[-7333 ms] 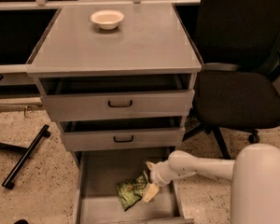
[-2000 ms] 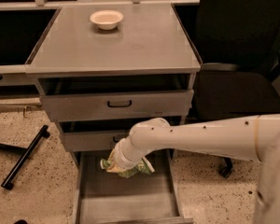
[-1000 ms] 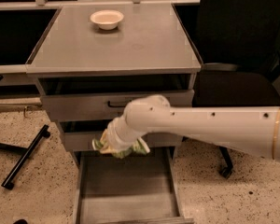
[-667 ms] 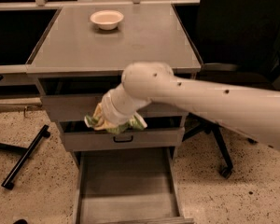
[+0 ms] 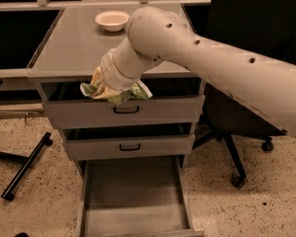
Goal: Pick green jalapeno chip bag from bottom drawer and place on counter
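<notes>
One gripper (image 5: 104, 85), mine, centre-left of frame: clenched on the bag (image 5: 122, 94). The bag hangs crumpled in the air in front of the top drawer (image 5: 158, 111), just under the counter's (image 5: 71, 46) front edge.

One bottom drawer (image 5: 133, 201), lower centre: pulled out, with no bag in its tray.

One counter, upper left: a bowl (image 5: 112, 19) sits at its far side, well apart from the bag.

Done: the bag is gripped and out of the bottom drawer.

Left, by my reckoning: raise the bag above the counter's rim, carry it in over the near part, set it down short of the bowl, and let go. I judge the task to be past halfway.
</notes>
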Controlling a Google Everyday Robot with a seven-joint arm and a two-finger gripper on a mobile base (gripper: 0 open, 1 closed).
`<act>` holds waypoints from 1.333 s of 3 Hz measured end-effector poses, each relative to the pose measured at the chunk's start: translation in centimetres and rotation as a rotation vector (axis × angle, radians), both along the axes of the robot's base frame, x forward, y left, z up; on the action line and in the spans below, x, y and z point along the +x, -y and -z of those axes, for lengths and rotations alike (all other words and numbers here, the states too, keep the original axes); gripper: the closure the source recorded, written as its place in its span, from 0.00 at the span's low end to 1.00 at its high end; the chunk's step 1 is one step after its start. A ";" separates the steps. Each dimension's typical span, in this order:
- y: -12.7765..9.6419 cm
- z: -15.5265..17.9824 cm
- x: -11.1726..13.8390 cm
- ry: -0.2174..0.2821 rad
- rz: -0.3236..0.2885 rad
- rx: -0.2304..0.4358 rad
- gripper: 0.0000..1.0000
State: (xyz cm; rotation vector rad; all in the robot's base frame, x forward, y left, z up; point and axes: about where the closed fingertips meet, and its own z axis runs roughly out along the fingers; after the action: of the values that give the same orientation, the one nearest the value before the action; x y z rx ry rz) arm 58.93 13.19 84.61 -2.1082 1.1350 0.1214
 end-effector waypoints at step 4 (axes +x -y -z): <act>-2.0 -7.0 9.7 0.278 -0.115 -0.217 1.00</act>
State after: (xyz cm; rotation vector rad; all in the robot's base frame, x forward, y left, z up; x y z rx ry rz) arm 68.60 15.23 91.57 -2.2942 0.8940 -0.2456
